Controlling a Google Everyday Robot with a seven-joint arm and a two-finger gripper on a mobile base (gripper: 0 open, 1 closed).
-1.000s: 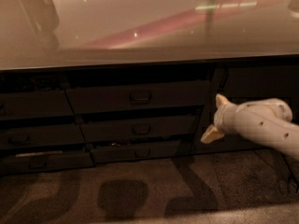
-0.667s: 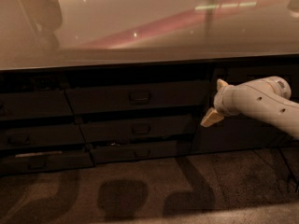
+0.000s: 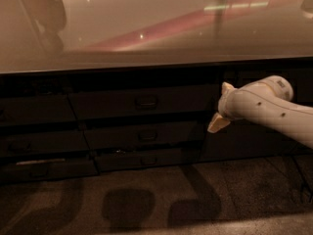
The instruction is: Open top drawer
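Camera view: dark grey top drawer (image 3: 107,105) lies shut, long axis horizontal, front facing out; white gripper (image 3: 219,106), fingers (image 3: 217,123) spread, beside its right end

The end effector (image 3: 221,105) hangs right of the top drawer (image 3: 107,104), below the countertop (image 3: 146,33).

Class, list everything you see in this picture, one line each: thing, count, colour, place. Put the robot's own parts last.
glossy countertop: one, pale beige with pinkish reflections, across the top.
top drawer: one, wide dark grey front with a small centre handle, shut, just under the counter.
shallower centre drawer fronts: two, dark grey, stacked below the top drawer.
left drawer fronts: three, dark, left column.
plain cabinet door: one, dark, right, partly behind the arm.
speckled floor: one, grey-brown, bottom, with shadows.
robot arm: one, white, entering from the right.
gripper: one, pale fingers open, right of the top drawer, clear of its handle.
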